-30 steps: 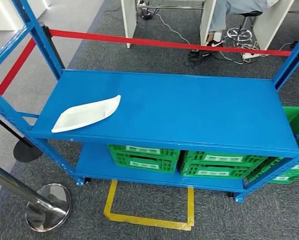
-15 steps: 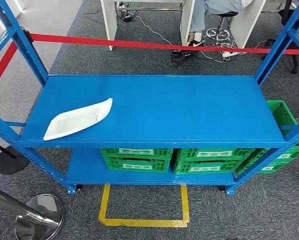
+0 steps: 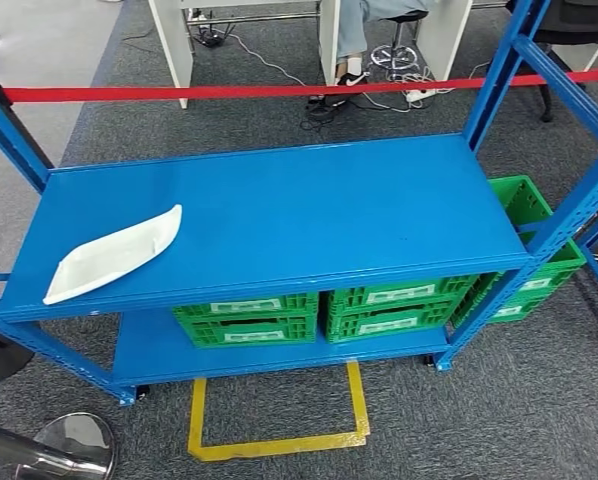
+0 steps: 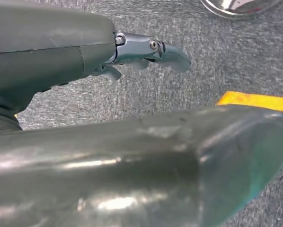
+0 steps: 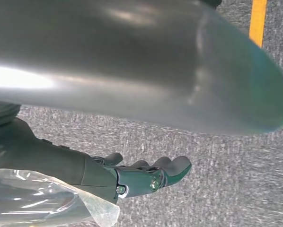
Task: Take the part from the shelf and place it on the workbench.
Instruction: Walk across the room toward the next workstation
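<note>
Blue shelf (image 3: 296, 215) bearing white part (image 3: 115, 253)

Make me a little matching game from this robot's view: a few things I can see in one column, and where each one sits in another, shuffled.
Things:
1. white part
2. green crates
3. yellow floor marking
4. red barrier tape

Places:
A. on the carpet in front of the shelf
B. stretched behind the shelf
C. on the top blue shelf, near its left end
D. on the lower shelf

Pairs: 1-C, 2-D, 3-A, 4-B
</note>
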